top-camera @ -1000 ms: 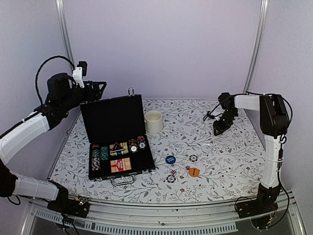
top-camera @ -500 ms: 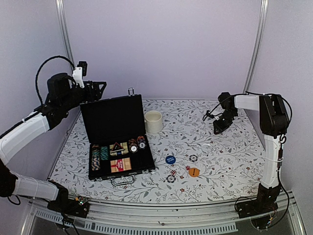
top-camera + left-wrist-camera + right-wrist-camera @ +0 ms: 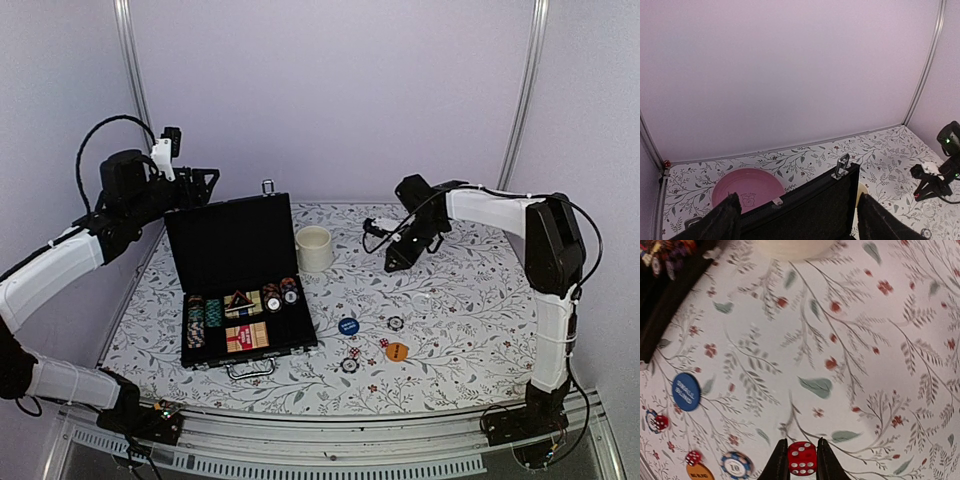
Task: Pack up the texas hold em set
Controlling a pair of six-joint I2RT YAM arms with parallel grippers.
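The open case [image 3: 240, 290] sits on the left half of the counter [image 3: 470, 300]. Its lid stands upright and its metal handle [image 3: 250, 368] faces the near edge. The tray holds striped chips [image 3: 203, 318] on the left, a red card deck [image 3: 245, 336] at the front and more chips [image 3: 281, 293] at the right. The cream mug [image 3: 314, 248] stands just beside the lid's right edge. A pink plate [image 3: 747, 187] lies behind the lid, near the back wall.

The open room lies to the right and at the back, where the counter is bare as far as its right edge. In front of the case's right corner a small cluster lies loose: a blue round button [image 3: 348, 326], an orange button [image 3: 397, 351], a chip [image 3: 396, 322], a red die [image 3: 383, 343], and another chip with a die on it [image 3: 349, 364].

The right tool [image 3: 393, 262] hangs over the middle of the counter, right of the mug and behind the cluster. It is clenched on a red die [image 3: 801, 458], pinched between both fingertips above the surface.

The left tool [image 3: 205, 180] hovers at the lid's upper left corner, spread wide and released. In the wrist view its fingers [image 3: 722, 222] sit to either side of the lid's top edge, with nothing gripped. Whether they touch the lid cannot be told.

The counter carries a white cloth printed with leaves and small red flowers. Pale lilac walls with metal posts close it in.
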